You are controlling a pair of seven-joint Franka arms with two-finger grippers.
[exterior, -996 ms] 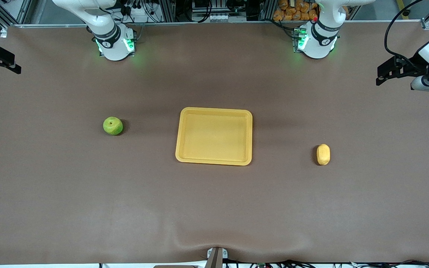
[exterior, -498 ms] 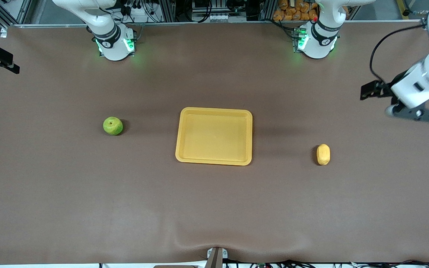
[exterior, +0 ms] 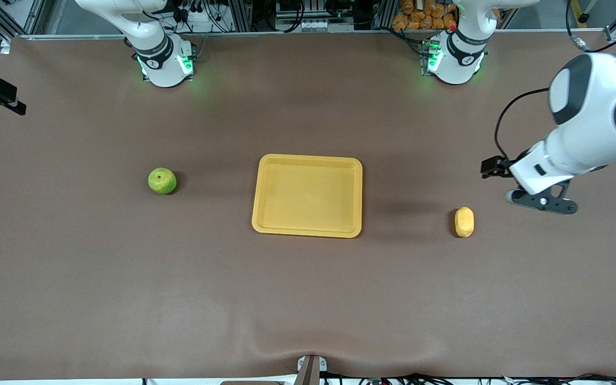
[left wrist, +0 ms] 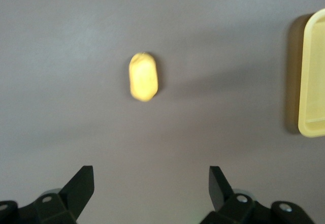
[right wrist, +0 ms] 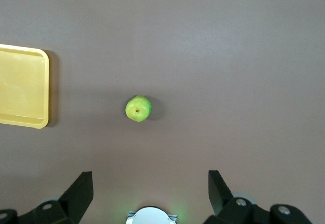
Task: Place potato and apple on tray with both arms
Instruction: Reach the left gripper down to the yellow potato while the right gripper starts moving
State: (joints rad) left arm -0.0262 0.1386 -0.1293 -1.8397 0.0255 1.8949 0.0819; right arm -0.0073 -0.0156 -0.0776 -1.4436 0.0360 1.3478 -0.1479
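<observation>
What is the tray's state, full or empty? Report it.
Empty. The tray shows only its bare yellow floor; the apple and the potato both lie on the table, apart from it.

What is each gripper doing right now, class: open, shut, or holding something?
Left gripper: open, empty, over the table near the potato.
Right gripper: open, empty, waiting at the table's edge, apple in its view.

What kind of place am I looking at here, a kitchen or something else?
Most likely a robotics lab, not a kitchen: two arm bases bolted to a brown-covered table, with aluminium framing and bundled cables along its edge.
</observation>
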